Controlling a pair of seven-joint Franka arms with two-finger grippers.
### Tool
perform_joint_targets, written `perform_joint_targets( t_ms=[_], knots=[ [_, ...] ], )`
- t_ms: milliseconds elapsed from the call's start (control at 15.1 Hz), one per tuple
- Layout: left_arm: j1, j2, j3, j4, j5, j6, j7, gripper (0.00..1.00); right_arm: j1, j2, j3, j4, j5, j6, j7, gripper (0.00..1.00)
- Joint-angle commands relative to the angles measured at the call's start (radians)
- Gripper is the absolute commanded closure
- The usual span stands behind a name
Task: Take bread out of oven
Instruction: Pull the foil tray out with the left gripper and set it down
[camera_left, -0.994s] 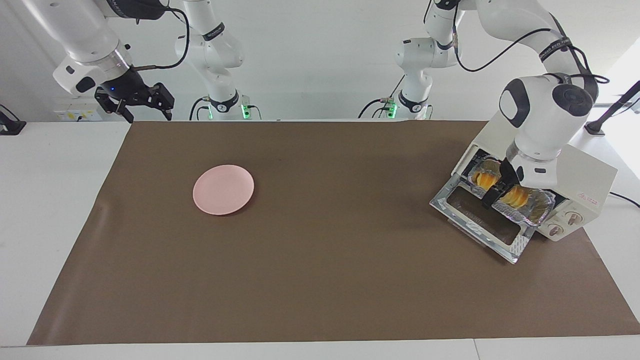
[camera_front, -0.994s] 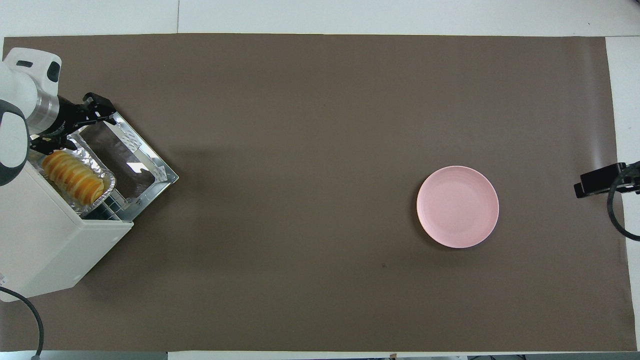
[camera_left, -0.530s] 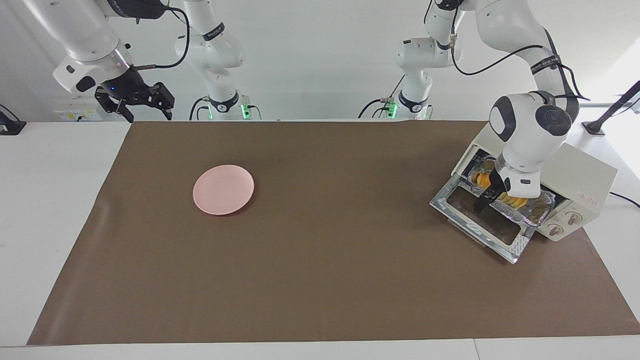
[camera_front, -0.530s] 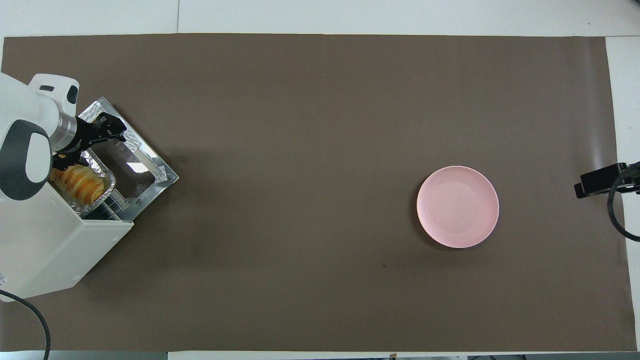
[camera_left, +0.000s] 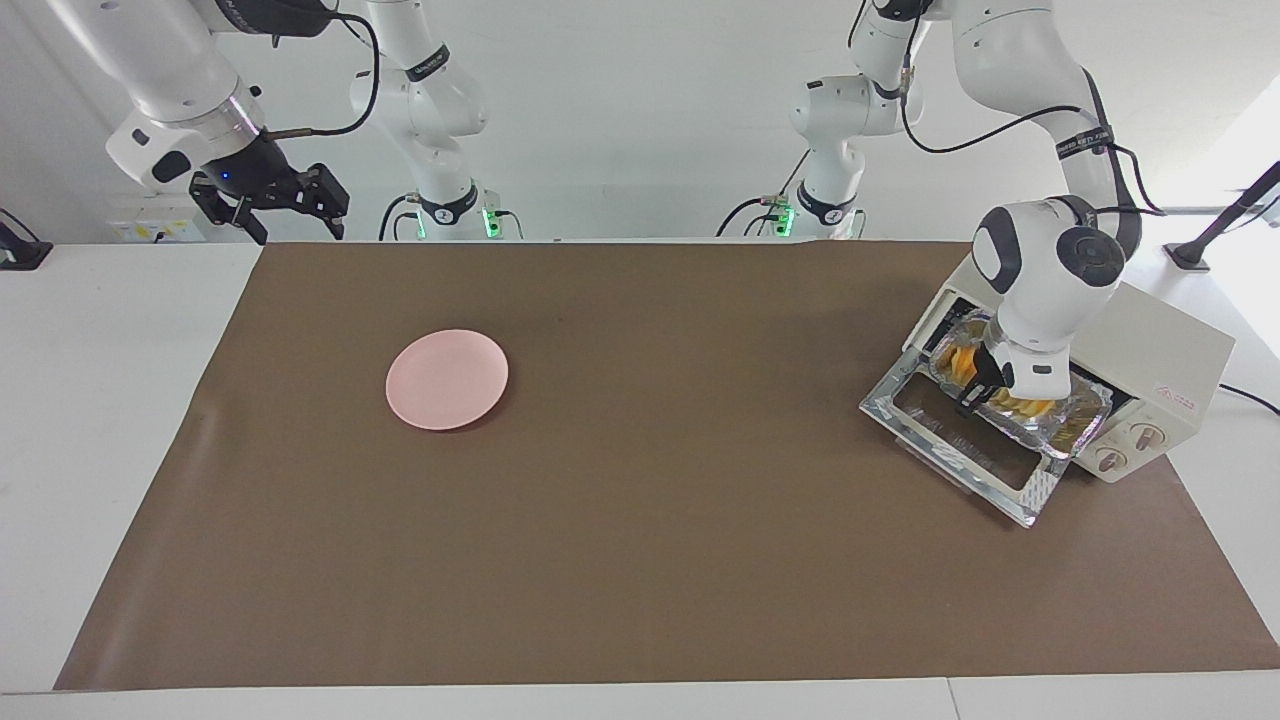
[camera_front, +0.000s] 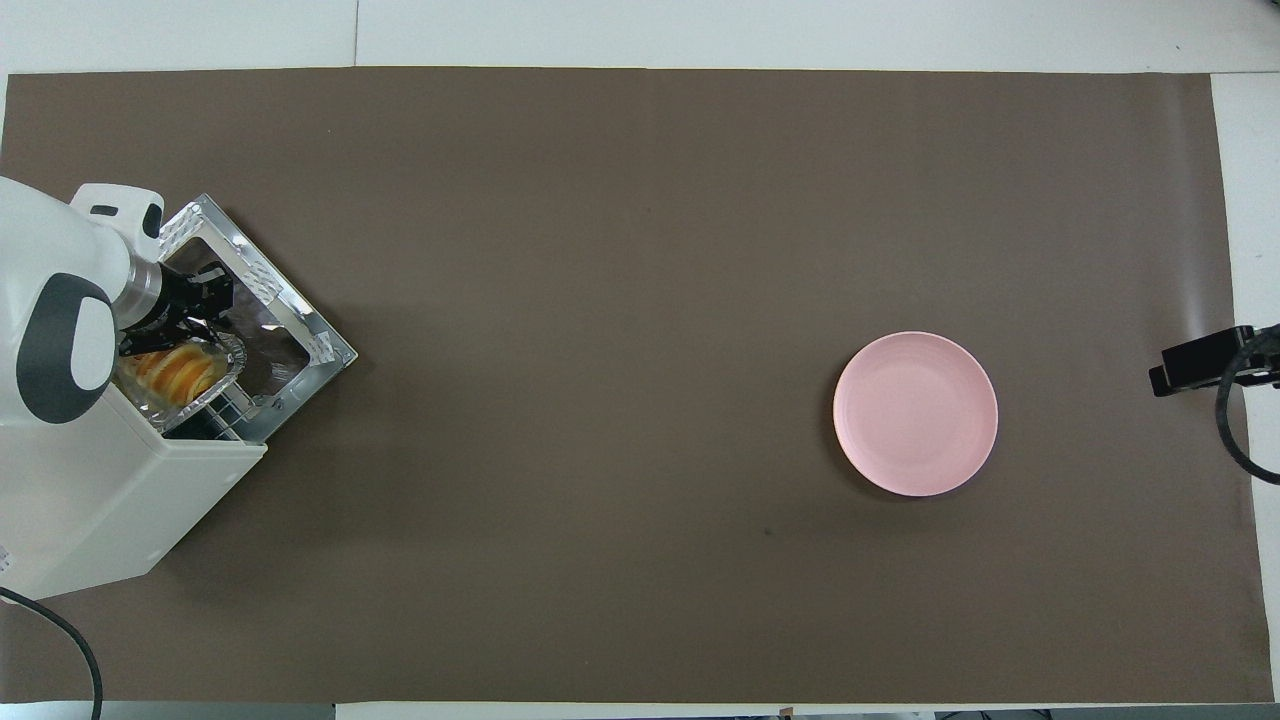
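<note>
The right pincer (camera_left: 300, 232) hangs in the air over the edge of the tabletop (camera_left: 100, 400), at the right arm's end. It is wide open and holds nothing. This arm waits. A pink plate (camera_left: 447, 379) sits on the brown mat (camera_left: 640, 560). At the left arm's end stands the white oven (camera_left: 1160, 345). Its door (camera_left: 960, 440) lies flat and open. In the oven's mouth is a shiny foil tray (camera_left: 1060, 425), and the yellow bread (camera_left: 1028, 406) lies in it. The left pincer (camera_left: 972, 398) is down at the tray's front edge, right by the bread. I cannot tell if it is open or closed.
</note>
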Motion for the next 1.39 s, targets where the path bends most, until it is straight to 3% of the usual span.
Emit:
perform_joint_targets(
  t_ms=[0, 199, 464, 663, 796, 1127, 1193, 1260, 1326],
  knots=[
    [-0.092, -0.009, -0.012, 0.046, 0.095, -0.045, 0.004, 1.00, -0.017, -0.007, 0.005, 0.002, -0.007, -0.005, -0.026, 0.00],
    [-0.244, 0.061, -0.029, 0.198, 0.084, -0.069, 0.039, 1.00, -0.020, -0.007, 0.005, 0.002, -0.008, -0.010, -0.026, 0.00],
    [-0.466, 0.115, -0.029, 0.233, -0.069, 0.021, 0.038, 1.00, -0.011, -0.008, 0.005, 0.002, -0.008, -0.010, -0.026, 0.00],
    [-0.611, 0.263, -0.029, 0.375, -0.083, -0.002, 0.027, 1.00, -0.017, -0.007, 0.005, 0.002, -0.008, -0.010, -0.026, 0.00],
    [-0.649, 0.317, -0.027, 0.418, -0.086, -0.033, 0.026, 1.00, -0.026, -0.005, 0.003, 0.003, -0.008, 0.004, -0.026, 0.00],
    [-0.669, 0.319, -0.027, 0.366, -0.086, -0.025, 0.023, 1.00, -0.041, -0.004, 0.002, 0.005, -0.010, 0.021, -0.021, 0.00],
    [-0.669, 0.317, -0.024, 0.375, -0.088, -0.040, 0.007, 0.73, -0.043, -0.004, 0.002, 0.005, -0.011, 0.027, -0.023, 0.00],
    [-0.669, 0.317, -0.020, 0.392, -0.082, -0.075, -0.025, 0.22, -0.043, -0.005, 0.002, 0.003, -0.011, 0.031, -0.023, 0.00],
    [-0.666, 0.316, -0.007, 0.418, -0.075, -0.111, -0.040, 0.00, -0.043, -0.005, 0.003, 0.002, -0.010, 0.033, -0.017, 0.00]
  ],
)
